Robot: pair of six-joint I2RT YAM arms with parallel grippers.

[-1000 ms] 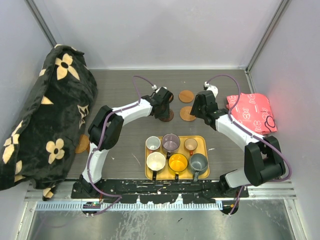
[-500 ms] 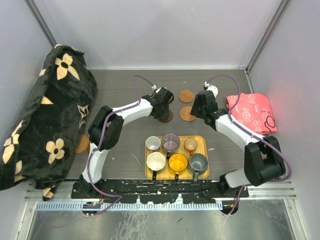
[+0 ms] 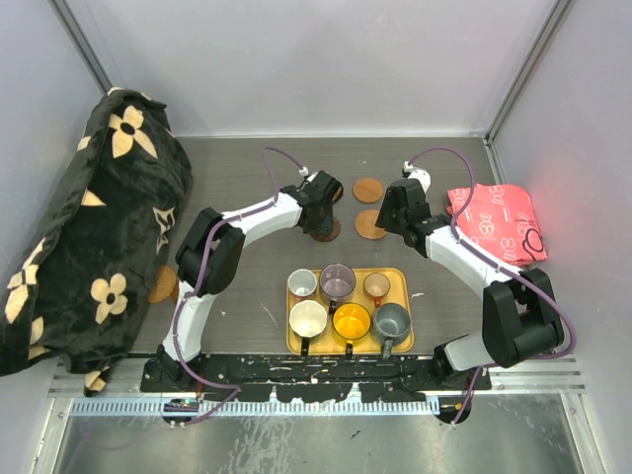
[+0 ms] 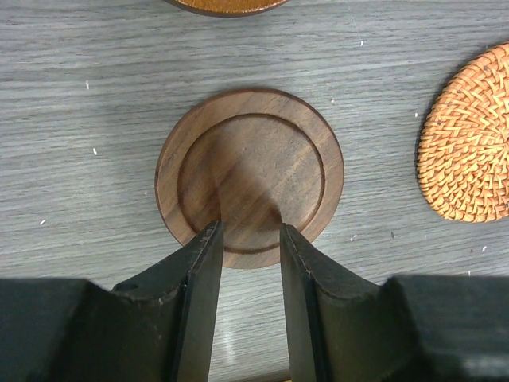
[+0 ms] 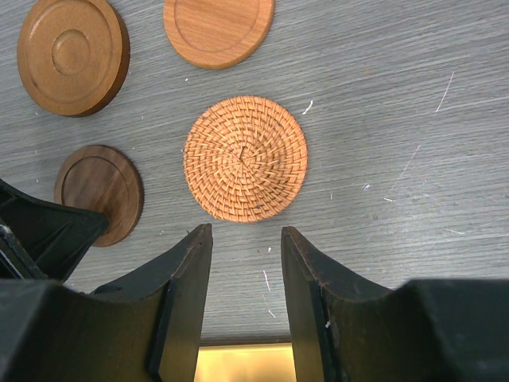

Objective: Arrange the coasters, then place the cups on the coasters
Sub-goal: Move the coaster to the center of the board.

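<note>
Four coasters lie together at mid-table: a dark walnut coaster (image 4: pixel 250 177) (image 5: pixel 99 191) (image 3: pixel 333 232), a woven coaster (image 5: pixel 245 157) (image 3: pixel 371 225) (image 4: pixel 469 143), a light wooden coaster (image 5: pixel 218 30) (image 3: pixel 368 190) and a mid-brown coaster (image 5: pixel 73 54). My left gripper (image 4: pixel 248 235) (image 3: pixel 321 215) is open, its tips over the walnut coaster's near rim, holding nothing. My right gripper (image 5: pixel 246 235) (image 3: pixel 395 212) is open and empty, just short of the woven coaster. Several cups stand on the yellow tray (image 3: pixel 400 276), among them purple (image 3: pixel 338 281), orange (image 3: pixel 352 321) and grey-green (image 3: pixel 392 321).
A black flowered blanket (image 3: pixel 94 227) fills the left side, with another coaster (image 3: pixel 163 284) at its edge. A red patterned cloth (image 3: pixel 497 222) lies at the right. The tray's edge (image 5: pixel 238 362) shows just below my right fingers.
</note>
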